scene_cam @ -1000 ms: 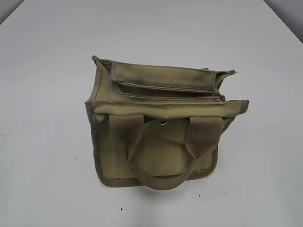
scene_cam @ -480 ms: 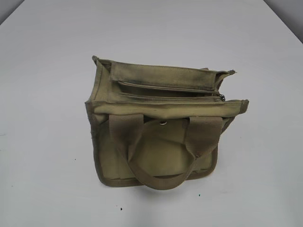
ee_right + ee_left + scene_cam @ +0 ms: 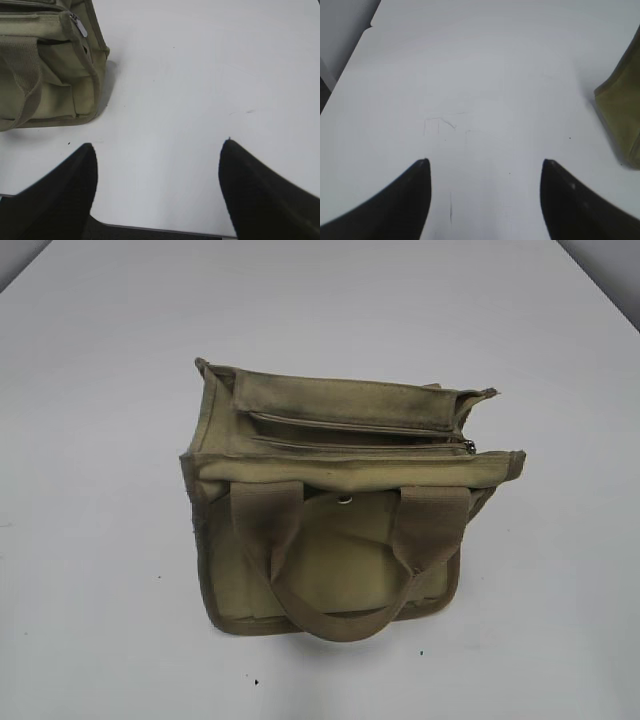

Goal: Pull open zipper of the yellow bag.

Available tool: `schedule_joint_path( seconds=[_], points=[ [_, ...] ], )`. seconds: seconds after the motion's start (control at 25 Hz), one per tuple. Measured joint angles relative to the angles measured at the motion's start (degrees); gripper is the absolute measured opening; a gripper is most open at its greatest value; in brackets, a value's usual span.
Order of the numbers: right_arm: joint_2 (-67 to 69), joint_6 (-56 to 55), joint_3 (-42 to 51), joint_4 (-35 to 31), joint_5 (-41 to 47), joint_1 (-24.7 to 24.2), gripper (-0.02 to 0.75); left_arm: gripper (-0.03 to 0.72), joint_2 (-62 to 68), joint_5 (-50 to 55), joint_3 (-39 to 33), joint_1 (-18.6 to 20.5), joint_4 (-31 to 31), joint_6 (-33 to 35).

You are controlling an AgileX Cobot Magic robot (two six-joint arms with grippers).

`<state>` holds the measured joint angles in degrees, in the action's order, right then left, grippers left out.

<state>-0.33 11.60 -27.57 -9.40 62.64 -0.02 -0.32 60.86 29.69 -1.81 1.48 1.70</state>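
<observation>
Nothing has moved since the earlier frame. The yellow bag (image 3: pixel 335 505) sits in the middle of the white table (image 3: pixel 90 440); its zipper (image 3: pixel 360 446) runs across the top. The left gripper (image 3: pixel 485 172) and right gripper (image 3: pixel 157 155) are spread wide, holding nothing

In the left wrist view the yellow bag (image 3: pixel 621 117) is cut off by the right edge, so only one blurred corner shows; in the right wrist view the bag (image 3: pixel 47 65) runs off the top and left edges. At the bag's right end the zipper (image 3: pixel 360 447) pull is too small in the exterior view to make out, and the far handle lies hidden behind the bag's top flaps.
</observation>
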Motion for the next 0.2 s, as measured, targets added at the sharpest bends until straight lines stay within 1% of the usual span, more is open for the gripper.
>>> schedule_joint_path(
  seconds=[0.2],
  points=[
    [0.0,0.0,0.0,-0.07,0.0,0.0,0.583,0.527,0.0,0.0,0.0,0.0,0.0,0.0]
  ],
)
